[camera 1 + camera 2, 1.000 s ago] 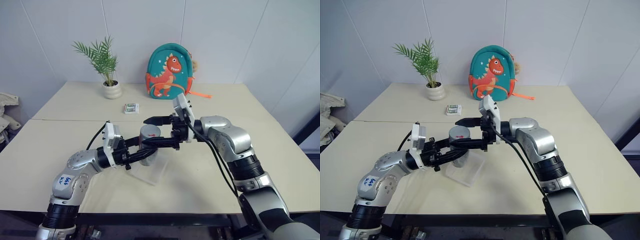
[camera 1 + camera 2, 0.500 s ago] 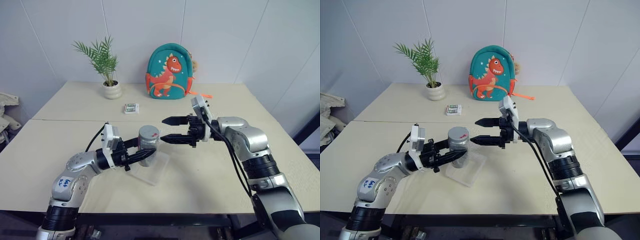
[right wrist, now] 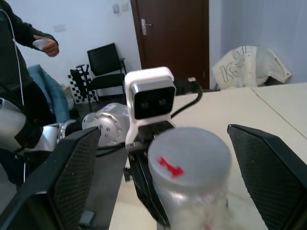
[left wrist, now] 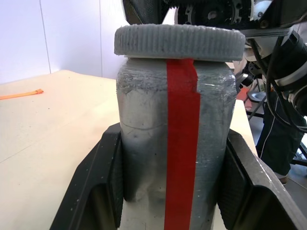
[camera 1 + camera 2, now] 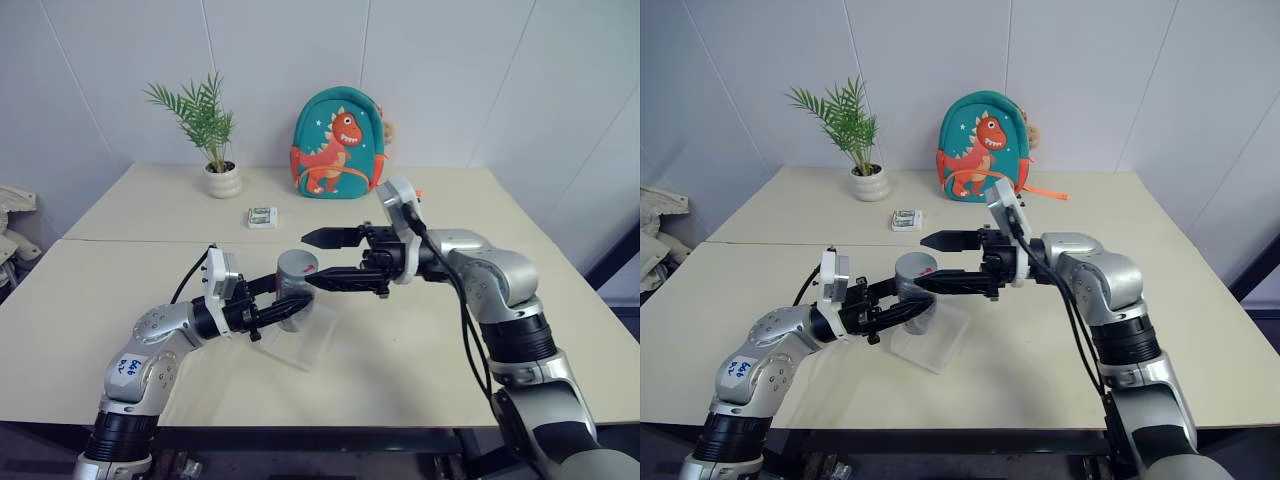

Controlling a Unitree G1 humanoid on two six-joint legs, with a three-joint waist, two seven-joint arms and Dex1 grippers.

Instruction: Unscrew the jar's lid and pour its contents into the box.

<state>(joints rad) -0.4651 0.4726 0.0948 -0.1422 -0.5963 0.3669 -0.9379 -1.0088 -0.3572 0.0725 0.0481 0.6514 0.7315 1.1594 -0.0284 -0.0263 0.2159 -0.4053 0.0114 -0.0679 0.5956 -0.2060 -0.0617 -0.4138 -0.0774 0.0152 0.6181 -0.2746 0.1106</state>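
Left end effector point(image 5: 283, 310) clenched around small silvery metal jar point(image 5: 297, 290) above clear plastic box point(image 5: 296, 343). Right end effector point(image 5: 322, 258) released, astride ribbed grey lid point(image 4: 179, 41). Jar probably light, slippery; grip lid rim.

A white sticker point(image 5: 131, 365) sits on the left arm, far back from the left gripper point(image 5: 295, 305). It has blue handwriting on it, maybe a few numbers and letters, but they are too small to read for sure.

The small green-and-white packet point(image 5: 262, 215) lies on the table, well past both grippers. Its print is too tiny to read.

Far beyond the right gripper point(image 5: 306, 260), a pale bag point(image 3: 249, 64) shows grey letters. The first looks like a K. The others cannot be read.
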